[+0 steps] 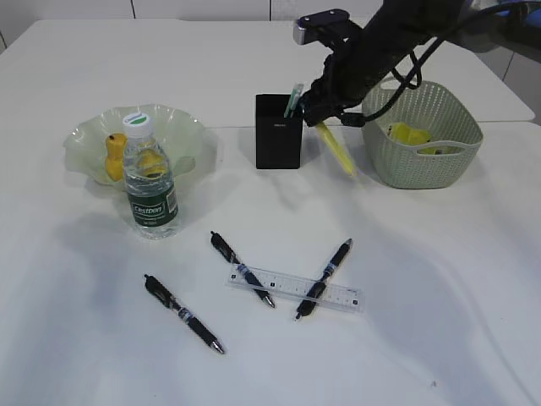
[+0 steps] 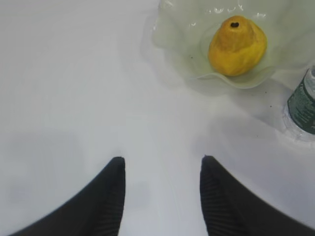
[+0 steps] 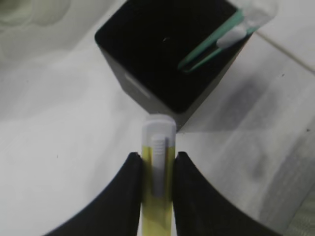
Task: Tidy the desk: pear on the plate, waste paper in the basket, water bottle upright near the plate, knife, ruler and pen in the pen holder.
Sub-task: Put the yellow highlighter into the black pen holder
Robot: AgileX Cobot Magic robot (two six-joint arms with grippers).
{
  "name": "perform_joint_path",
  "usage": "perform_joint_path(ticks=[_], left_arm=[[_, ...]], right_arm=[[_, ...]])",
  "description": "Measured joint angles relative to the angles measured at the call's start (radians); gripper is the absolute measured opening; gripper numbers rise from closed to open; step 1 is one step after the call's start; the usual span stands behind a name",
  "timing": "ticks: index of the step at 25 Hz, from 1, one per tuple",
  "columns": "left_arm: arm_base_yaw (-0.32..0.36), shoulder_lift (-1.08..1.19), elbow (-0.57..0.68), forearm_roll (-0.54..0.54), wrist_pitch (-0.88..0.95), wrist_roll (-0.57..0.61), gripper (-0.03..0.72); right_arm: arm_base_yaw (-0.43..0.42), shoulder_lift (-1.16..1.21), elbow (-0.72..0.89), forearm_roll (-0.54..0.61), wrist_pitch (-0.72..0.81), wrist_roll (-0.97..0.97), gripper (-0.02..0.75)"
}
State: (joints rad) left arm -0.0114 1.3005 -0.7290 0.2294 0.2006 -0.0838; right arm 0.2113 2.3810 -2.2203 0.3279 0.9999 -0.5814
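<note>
Right gripper (image 3: pixel 157 162) clamped on yellow plastic knife (image 3: pixel 157 147), poised beside matte black square pen holder (image 3: pixel 167 54). Left gripper (image 2: pixel 162 169) jaws apart, empty, near ruffled glass plate (image 2: pixel 177 54) holding pear (image 2: pixel 237 46).

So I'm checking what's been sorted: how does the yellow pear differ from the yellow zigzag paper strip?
The yellow pear is rounded and sits in the pale green ruffled glass plate; the yellow zigzag paper strip is folded and lies in the sage-green woven basket. Both are yellow and already put away.
</note>
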Motion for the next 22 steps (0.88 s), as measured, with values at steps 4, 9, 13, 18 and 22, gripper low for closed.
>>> perform_joint_path(ticks=[4, 9, 13, 18, 22], left_arm=[[0.0, 0.0, 0.0, 0.0, -0.002, 0.0, 0.348], [0.0, 0.0, 0.0, 0.0, -0.006, 0.0, 0.348], [0.0, 0.0, 0.0, 0.0, -0.011, 0.0, 0.348], [0.0, 0.008, 0.0, 0.0, -0.015, 0.0, 0.348], [0.0, 0.015, 0.0, 0.002, -0.019, 0.0, 0.348]], right_arm=[[0.0, 0.0, 0.0, 0.028, -0.105, -0.003, 0.138], [0.0, 0.0, 0.0, 0.072, -0.205, -0.02, 0.138], [0.004, 0.0, 0.0, 0.126, -0.284, -0.067, 0.138], [0.039, 0.0, 0.0, 0.162, -0.376, -0.147, 0.138], [0.057, 0.0, 0.0, 0.181, -0.467, -0.162, 0.137]])
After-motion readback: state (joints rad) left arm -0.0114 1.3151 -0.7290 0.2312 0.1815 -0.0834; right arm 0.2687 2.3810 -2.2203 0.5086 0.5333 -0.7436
